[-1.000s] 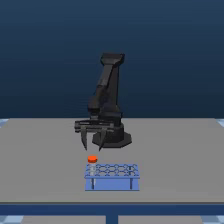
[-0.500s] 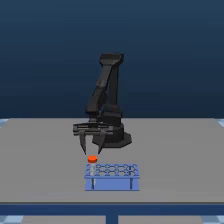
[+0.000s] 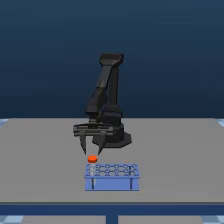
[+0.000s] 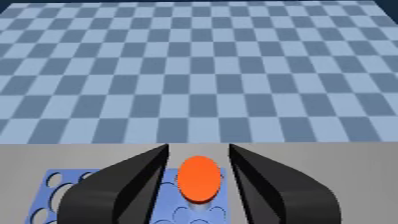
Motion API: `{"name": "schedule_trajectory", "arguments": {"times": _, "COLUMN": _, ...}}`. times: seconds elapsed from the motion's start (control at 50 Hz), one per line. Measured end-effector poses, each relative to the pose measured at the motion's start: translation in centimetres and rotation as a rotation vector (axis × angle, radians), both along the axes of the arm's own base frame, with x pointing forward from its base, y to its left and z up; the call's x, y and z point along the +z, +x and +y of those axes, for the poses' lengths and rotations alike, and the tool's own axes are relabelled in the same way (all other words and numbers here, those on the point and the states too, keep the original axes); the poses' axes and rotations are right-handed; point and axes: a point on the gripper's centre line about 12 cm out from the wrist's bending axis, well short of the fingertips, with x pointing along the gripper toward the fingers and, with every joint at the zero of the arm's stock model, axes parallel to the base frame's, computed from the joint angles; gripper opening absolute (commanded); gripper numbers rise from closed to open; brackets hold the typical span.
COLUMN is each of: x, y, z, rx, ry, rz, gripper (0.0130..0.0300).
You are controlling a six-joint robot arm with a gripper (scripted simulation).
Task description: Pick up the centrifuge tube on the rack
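Your gripper (image 3: 92, 148) hung wide open over the rack (image 3: 112, 176), gripping nothing.
The centrifuge tube (image 3: 92, 160) stood upright in the rack's corner hole on the exterior view's left, its cap between your fingers (image 4: 275, 186), untouched.

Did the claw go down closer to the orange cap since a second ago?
Yes. In the exterior view the claw has dropped a little toward the centrifuge tube in the rack, which stayed put.
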Motion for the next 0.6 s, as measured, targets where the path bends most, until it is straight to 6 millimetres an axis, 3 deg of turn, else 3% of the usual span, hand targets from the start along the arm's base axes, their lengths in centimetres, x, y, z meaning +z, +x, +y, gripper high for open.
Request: {"name": "schedule_trajectory", "arguments": {"times": 0.6, "x": -1.9, "y": 0.0, "z": 0.0, "rx": -0.006, "ry": 0.006, "rz": 0.006, "gripper": 0.03}}
